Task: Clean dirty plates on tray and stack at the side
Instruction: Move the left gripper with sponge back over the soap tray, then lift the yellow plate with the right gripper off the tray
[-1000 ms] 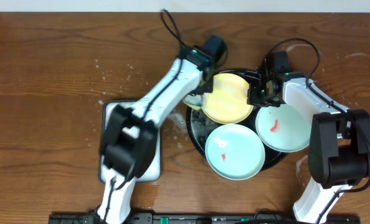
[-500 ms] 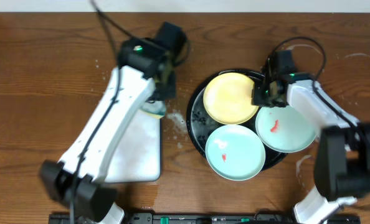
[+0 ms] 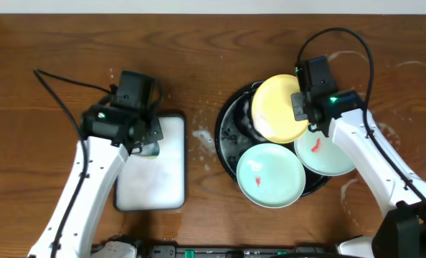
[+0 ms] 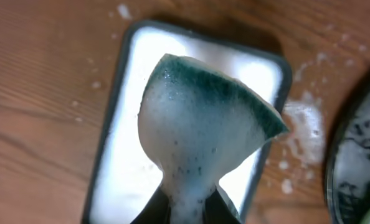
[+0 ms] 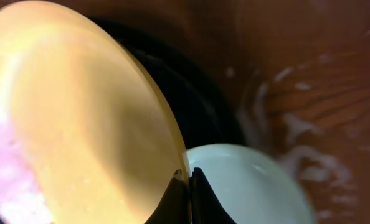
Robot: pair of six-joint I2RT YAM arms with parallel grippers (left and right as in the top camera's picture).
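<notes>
Right gripper (image 5: 188,180) is pinching the yellow plate (image 3: 277,109) by its rim, holding it tilted over the black tray (image 3: 226,136) and overlapping the right mint plate (image 3: 333,154). The front mint plate (image 3: 270,174) is lying alongside. Left gripper (image 4: 186,202) is squeezing a sudsy sponge (image 4: 203,118) above the white sponge tray (image 3: 166,179).

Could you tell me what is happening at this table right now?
The left gripper holds a sudsy sponge above the white sponge tray. The right gripper pinches the yellow plate by its rim, over the black tray. Two mint-green plates, each with a red smear, lie in that tray; nothing is stacked at the side yet.
</notes>
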